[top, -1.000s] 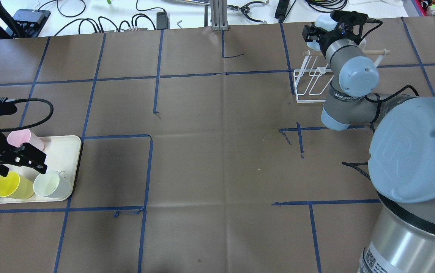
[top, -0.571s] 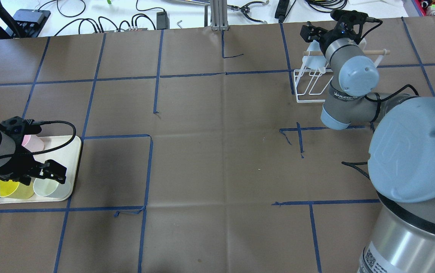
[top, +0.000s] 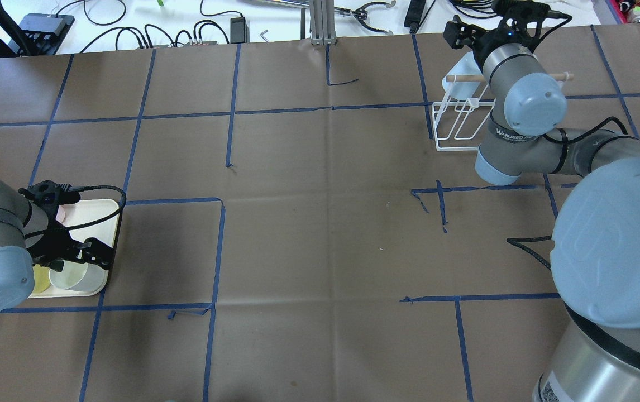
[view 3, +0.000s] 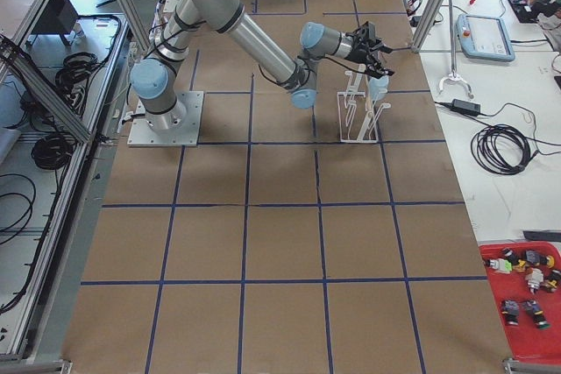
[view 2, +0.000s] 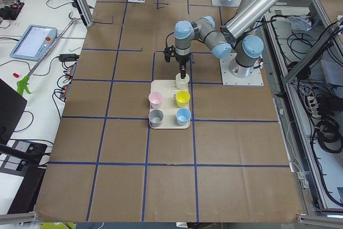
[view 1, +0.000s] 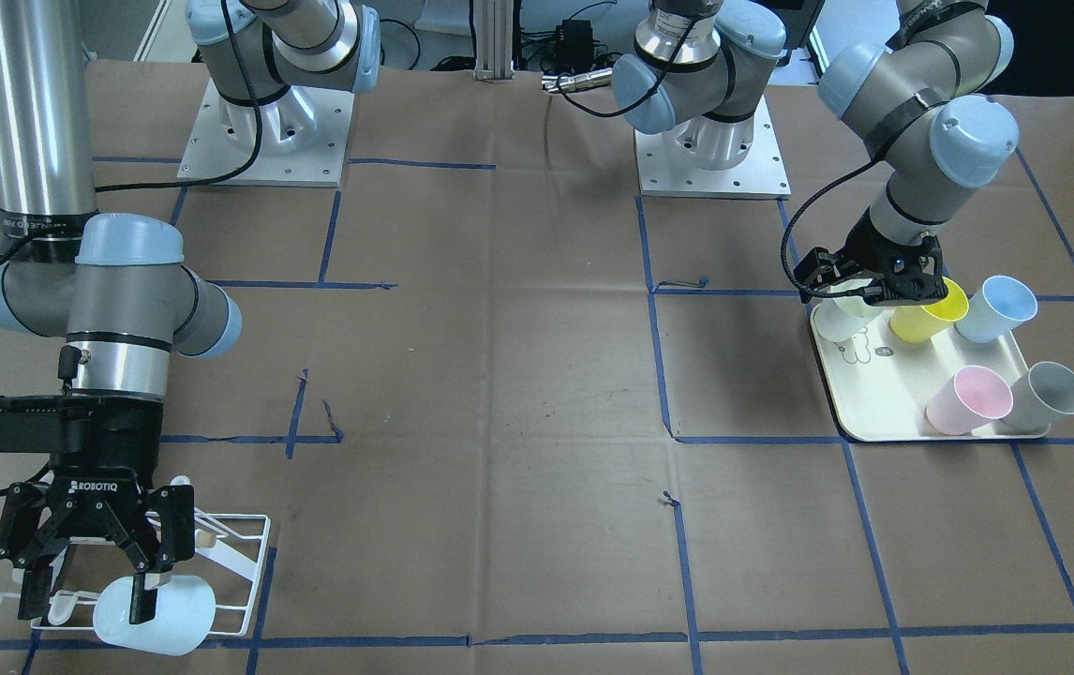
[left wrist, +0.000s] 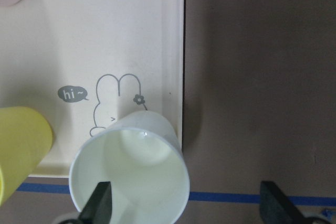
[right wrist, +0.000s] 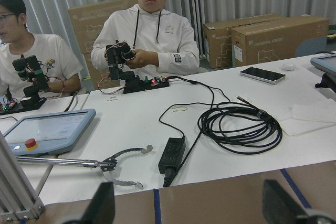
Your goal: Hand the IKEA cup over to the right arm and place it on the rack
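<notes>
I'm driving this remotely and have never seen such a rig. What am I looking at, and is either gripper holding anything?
Two robot arms at a table. Two views look down, from behind and facing the robot; two from the table ends; one camera per wrist. The right gripper is open beside a light blue cup on the white rack. The left gripper is open at the rim of a pale cup on the cream tray, among four other cups. Nothing is held.

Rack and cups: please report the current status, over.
Right end effector open at the rack; pale blue cup sits on it. Left end effector open, one finger inside the pale green cup on the tray. Nothing blocks either.
</notes>
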